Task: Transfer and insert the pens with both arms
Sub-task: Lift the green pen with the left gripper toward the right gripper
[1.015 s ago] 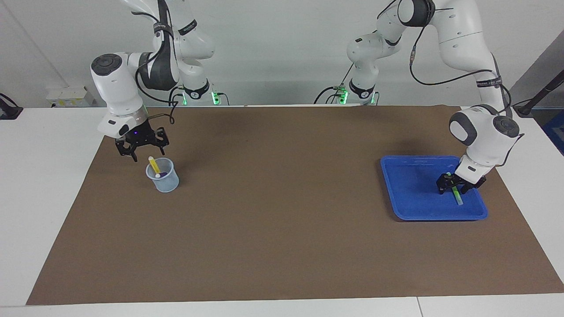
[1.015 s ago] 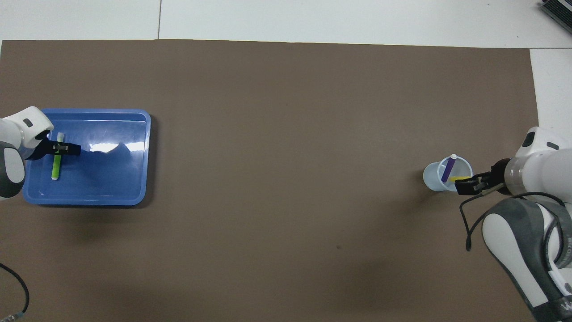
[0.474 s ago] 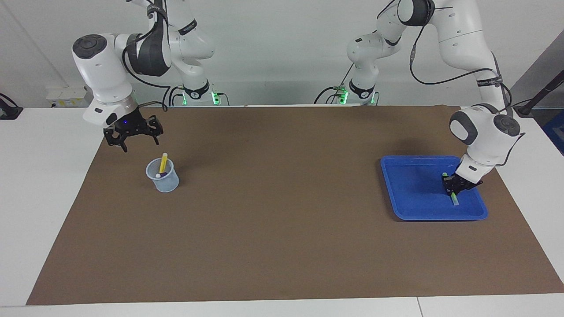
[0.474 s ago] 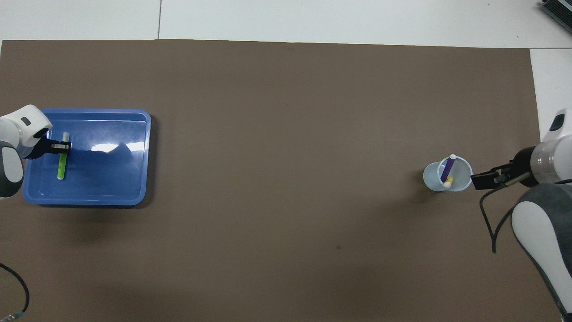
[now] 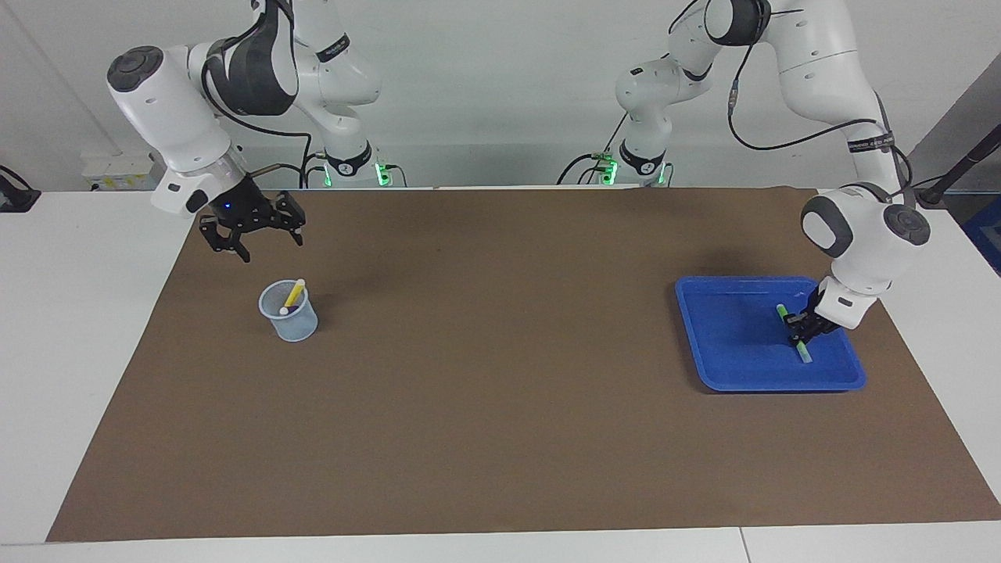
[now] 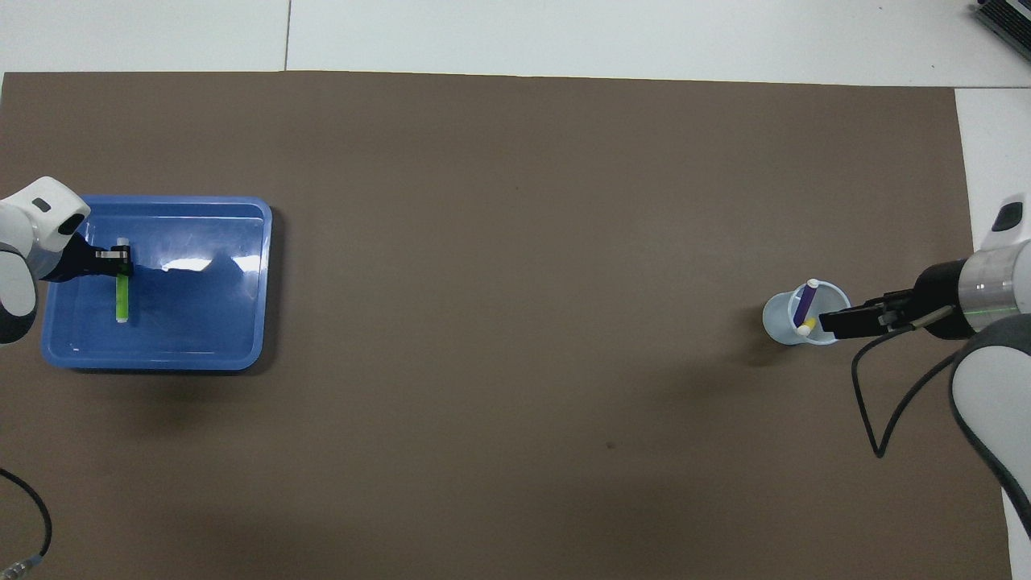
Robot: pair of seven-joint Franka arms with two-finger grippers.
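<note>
Right claw (image 5: 254, 242): spread wide, empty, raised beside the cup (image 5: 288, 313); under it the yellow pen (image 5: 294, 294) and purple pen (image 6: 804, 306) stand in that cup; a second ago it hung lower, at the rim. Left claw (image 5: 801, 332): pinched shut on the green pen (image 5: 792, 333) lying in the blue tray (image 5: 727, 375); a second ago it straddled the pen, unclosed. Step: pickup; next a lift, then handover.

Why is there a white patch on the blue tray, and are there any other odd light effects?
Overhead view: the white patch is glare, a light reflecting off the glossy tray floor. Facing view: the same tray shows only a faint sheen; soft dark shadows lie on the brown mat beside the cup, and green lights glow at the arm bases.
</note>
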